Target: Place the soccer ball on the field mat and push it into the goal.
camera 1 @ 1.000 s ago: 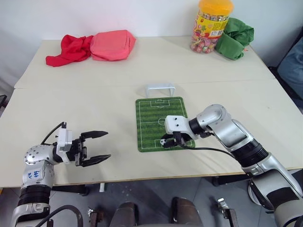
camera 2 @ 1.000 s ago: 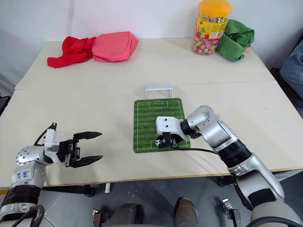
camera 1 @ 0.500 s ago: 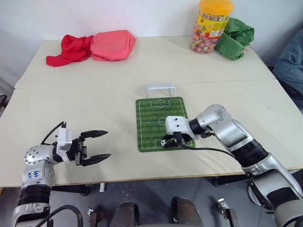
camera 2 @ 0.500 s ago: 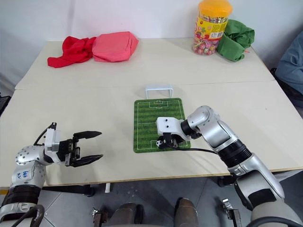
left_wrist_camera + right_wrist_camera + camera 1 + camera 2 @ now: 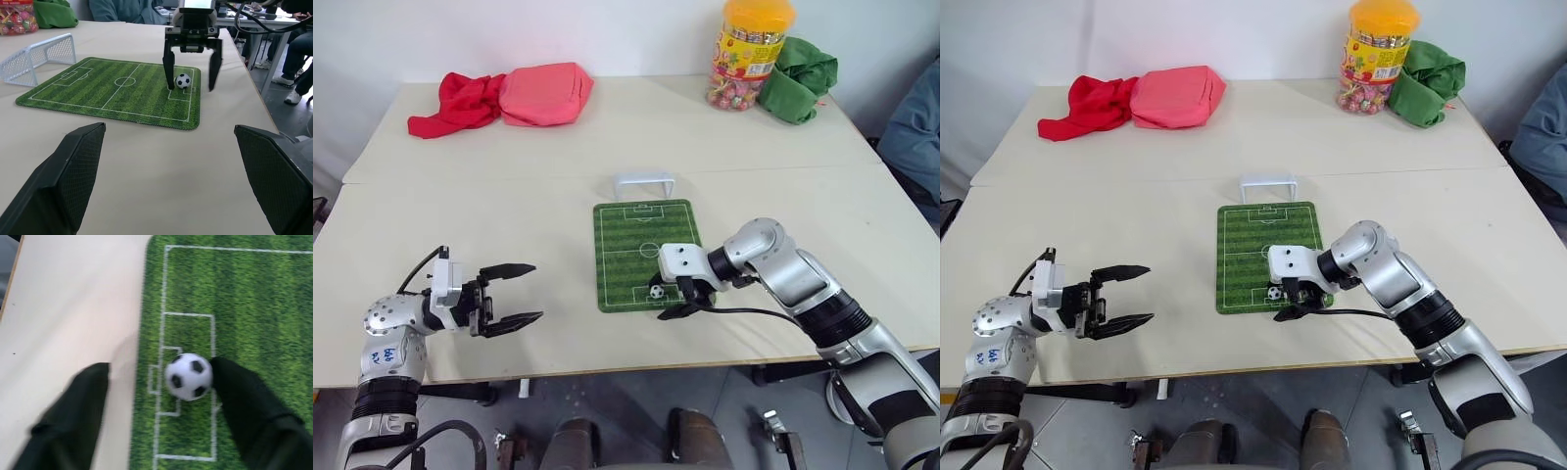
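Beige table, soccer ball on field mat, between spread right hand fingers.

Beside the soccer ball, one finger of the right claw is smeared with blur, and the frame edge cuts off both fingers' bases. Whether the other finger touches the ball cannot be told. Beyond the ball, the candy jar loses its lid top to the frame edge.
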`<action>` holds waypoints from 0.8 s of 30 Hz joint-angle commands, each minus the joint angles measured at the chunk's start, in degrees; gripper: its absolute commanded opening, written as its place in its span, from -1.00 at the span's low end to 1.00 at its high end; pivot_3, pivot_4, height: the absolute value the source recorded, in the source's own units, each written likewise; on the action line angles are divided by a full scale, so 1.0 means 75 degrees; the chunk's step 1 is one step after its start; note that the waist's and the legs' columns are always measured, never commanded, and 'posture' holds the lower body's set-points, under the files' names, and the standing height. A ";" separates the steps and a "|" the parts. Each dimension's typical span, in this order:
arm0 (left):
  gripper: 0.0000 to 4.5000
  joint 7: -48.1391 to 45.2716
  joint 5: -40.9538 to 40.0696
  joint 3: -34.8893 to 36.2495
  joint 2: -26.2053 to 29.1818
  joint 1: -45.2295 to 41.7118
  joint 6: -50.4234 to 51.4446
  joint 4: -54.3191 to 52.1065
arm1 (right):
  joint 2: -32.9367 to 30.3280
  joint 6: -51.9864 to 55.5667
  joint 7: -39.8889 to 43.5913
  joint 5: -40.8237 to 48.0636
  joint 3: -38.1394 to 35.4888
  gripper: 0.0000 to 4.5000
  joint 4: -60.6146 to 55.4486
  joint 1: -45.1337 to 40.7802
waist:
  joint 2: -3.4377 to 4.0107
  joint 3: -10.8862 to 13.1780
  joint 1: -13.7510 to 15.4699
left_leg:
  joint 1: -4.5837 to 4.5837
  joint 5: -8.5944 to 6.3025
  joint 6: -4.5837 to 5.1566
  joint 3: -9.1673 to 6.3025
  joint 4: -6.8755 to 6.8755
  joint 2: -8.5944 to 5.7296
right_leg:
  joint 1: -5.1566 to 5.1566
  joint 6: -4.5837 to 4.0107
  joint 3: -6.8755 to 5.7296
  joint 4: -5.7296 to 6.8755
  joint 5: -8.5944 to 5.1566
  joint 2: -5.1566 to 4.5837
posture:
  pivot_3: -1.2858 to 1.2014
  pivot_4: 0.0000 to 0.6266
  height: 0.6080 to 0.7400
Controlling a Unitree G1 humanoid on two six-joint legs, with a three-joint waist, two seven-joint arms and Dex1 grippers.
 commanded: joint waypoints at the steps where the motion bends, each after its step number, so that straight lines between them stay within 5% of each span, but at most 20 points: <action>1: 1.00 0.0008 -0.0026 0.0136 -0.0004 -0.0112 -0.0084 -0.0004 | -0.0168 0.0132 0.0090 0.0153 -0.0306 0.80 -0.0358 -0.0029 | 0.0000 0.0000 0.0000 | 0.0000 0.0000 0.0000 0.0000 0.0000 0.0000 | 0.0000 0.0000 0.0000 -0.0001 0.0000 0.0000 | 0.03 -0.52 1.00; 17: 1.00 -0.0109 0.0043 0.0052 -0.0094 -0.0456 -0.0164 0.0338 | -0.0346 0.0894 -0.0172 0.0599 -0.1013 0.80 -0.1252 -0.0070 | -0.0001 0.0000 0.0009 | -0.0002 0.0000 0.0000 0.0000 -0.0002 -0.0001 | 0.0000 0.0000 0.0000 -0.0003 0.0000 0.0000 | 0.03 -0.52 1.00; 20: 1.00 -0.0234 0.0042 0.0036 -0.0084 -0.0523 -0.0147 0.0423 | -0.0378 0.1469 -0.0443 0.1045 -0.1530 0.57 -0.1931 0.0149 | -0.0001 0.0001 0.0010 | -0.0002 0.0000 0.0000 0.0000 -0.0004 0.0000 | -0.0001 0.0000 -0.0001 -0.0004 0.0000 0.0000 | 0.03 -0.52 1.00; 24: 1.00 -0.0406 0.0051 0.0023 -0.0070 -0.0666 -0.0121 0.0605 | -0.0571 0.2213 -0.0844 0.1441 -0.1914 0.00 -0.3118 0.0752 | -0.0003 0.0000 0.0038 | -0.0003 -0.0001 -0.0001 -0.0002 -0.0007 0.0000 | -0.0001 0.0000 -0.0002 -0.0006 0.0000 0.0000 | 0.03 -0.52 1.00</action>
